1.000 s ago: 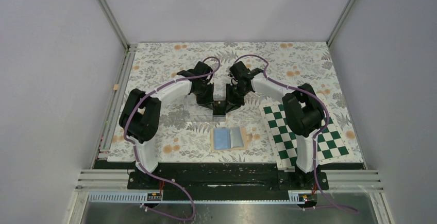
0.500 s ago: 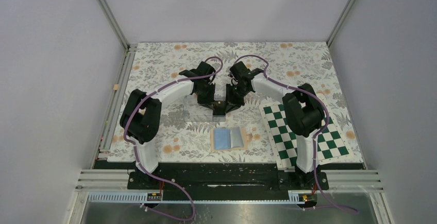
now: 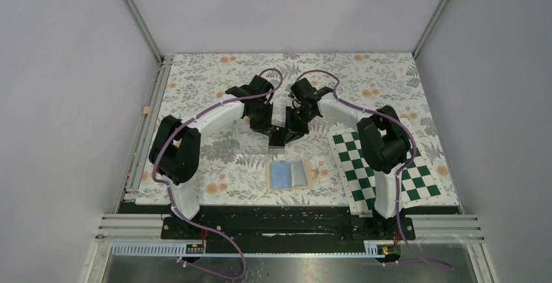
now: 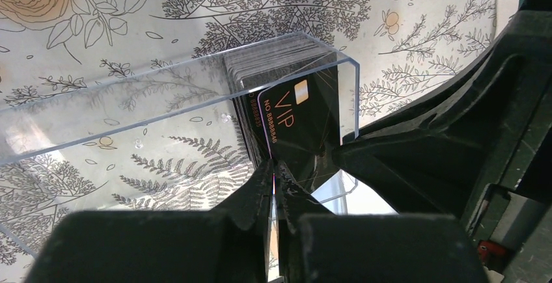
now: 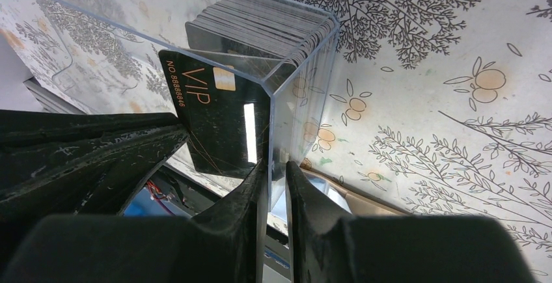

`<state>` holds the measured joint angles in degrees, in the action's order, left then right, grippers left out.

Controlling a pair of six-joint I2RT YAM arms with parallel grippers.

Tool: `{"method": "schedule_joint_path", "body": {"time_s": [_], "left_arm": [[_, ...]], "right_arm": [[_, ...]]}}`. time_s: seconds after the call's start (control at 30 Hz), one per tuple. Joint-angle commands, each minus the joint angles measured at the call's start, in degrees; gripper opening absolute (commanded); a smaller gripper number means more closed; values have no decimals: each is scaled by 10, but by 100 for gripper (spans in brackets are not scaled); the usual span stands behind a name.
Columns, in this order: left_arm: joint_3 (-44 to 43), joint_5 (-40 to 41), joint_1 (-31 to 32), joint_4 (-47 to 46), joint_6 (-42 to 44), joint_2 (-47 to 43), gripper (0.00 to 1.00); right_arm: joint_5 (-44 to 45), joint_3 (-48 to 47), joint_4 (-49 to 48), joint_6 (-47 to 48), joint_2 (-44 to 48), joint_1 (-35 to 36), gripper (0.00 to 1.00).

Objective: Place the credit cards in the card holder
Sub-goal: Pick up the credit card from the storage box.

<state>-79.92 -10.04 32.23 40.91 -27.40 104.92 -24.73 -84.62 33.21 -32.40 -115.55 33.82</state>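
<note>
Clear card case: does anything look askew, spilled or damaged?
One VIP card stands tilted apart from the stack, pinched by the left gripper; the right gripper clamps the clear case by its wall. Nothing looks spilled or damaged.

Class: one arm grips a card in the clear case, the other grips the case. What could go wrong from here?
1. The left end effector pinches the card only by one edge, so it could twist or slip free.
2. The stack sits packed tight behind it; a neighbour might drag out too.
3. The right end effector clamps just one thin wall of the case, which may tip or slide.
</note>
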Motion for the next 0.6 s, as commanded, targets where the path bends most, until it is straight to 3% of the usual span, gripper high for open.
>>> {"method": "schedule_joint_path", "body": {"time_s": [0.0, 0.3, 0.57], "left_arm": [[-14, -38, 2, -36, -8, -30, 6], [38, -132, -12, -125, -49, -44, 16], [72, -152, -22, -148, -58, -48, 17]], "right_arm": [[-15, 8, 7, 1, 22, 5, 21], [-5, 10, 7, 4, 30, 4, 21], [-7, 8, 8, 4, 29, 4, 21]]}}
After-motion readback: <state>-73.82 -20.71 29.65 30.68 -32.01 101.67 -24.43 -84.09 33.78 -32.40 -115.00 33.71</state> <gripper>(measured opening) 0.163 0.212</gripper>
